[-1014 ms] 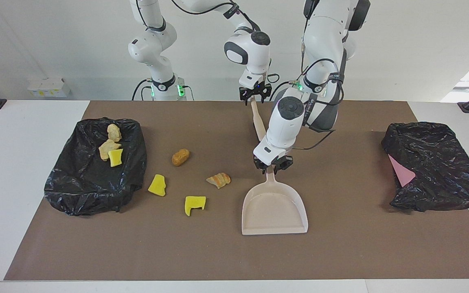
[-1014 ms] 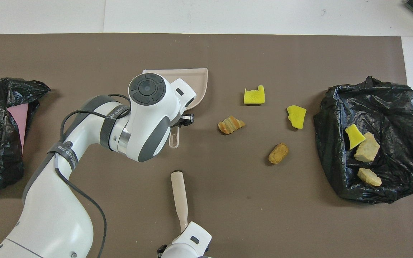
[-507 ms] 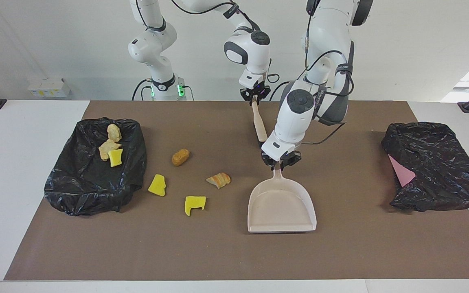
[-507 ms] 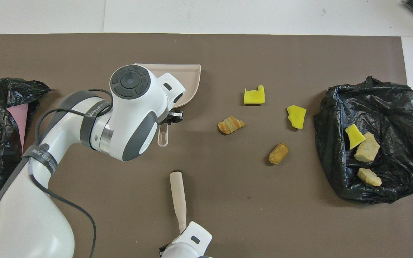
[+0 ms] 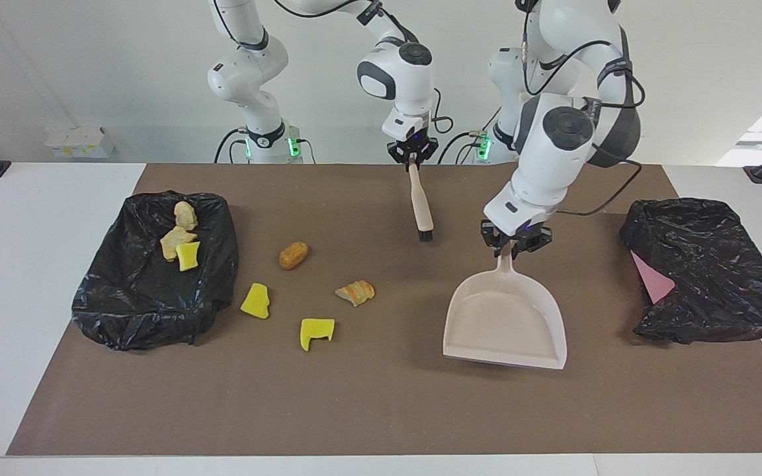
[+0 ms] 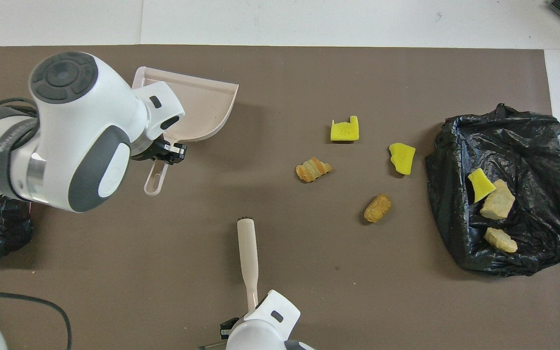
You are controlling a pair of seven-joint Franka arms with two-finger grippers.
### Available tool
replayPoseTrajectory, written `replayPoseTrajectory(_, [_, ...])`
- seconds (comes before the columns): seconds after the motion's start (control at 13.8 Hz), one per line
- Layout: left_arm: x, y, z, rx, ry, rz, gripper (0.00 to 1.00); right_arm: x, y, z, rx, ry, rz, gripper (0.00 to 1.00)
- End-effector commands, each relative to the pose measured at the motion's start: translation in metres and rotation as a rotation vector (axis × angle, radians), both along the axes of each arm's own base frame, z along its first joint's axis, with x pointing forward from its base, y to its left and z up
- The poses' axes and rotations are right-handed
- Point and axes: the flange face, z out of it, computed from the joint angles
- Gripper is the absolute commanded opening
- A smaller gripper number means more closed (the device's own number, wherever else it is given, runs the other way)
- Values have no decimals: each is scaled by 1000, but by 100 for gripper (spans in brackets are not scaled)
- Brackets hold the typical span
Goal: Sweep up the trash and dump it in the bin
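My left gripper (image 5: 513,243) (image 6: 166,151) is shut on the handle of the beige dustpan (image 5: 505,322) (image 6: 197,104), which hangs tilted just above the mat toward the left arm's end. My right gripper (image 5: 413,153) is shut on the handle of the beige brush (image 5: 421,205) (image 6: 247,250), whose bristle end points down at the mat. Several pieces of trash lie loose on the mat: a brown chunk (image 5: 294,255) (image 6: 377,208), a striped bread piece (image 5: 355,292) (image 6: 313,169) and two yellow sponge scraps (image 5: 256,301) (image 5: 317,332). The black bin bag (image 5: 143,297) (image 6: 503,141) at the right arm's end holds three pieces.
A second black bag (image 5: 705,271) with a pink sheet (image 5: 652,277) in it lies at the left arm's end of the brown mat (image 5: 354,410), close to the dustpan. White table borders the mat at both ends.
The left arm has carried the dustpan away from the loose trash toward the left arm's end and lifted it. The right gripper has shut on the brush handle and raised it slightly.
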Motion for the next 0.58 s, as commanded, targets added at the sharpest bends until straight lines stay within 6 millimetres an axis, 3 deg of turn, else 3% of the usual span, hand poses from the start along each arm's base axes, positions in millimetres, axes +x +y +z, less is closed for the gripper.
replayPoseTrajectory(0.0, [-7,36,13,6,40,-155,0,17,-43,36,-57,-42,-52,0])
replayPoseTrajectory(0.22, [0,70,11,3,53,-309,0,43,-97,61,-143,-18,-142,0])
replayPoseTrajectory(0.29, [1,79,10,4,55,-360,0,50,-109,64,-192,-28,-137,0])
replayPoseTrajectory(0.51, [4,94,4,27,67,-541,0,101,-163,54,-298,-20,-120,0])
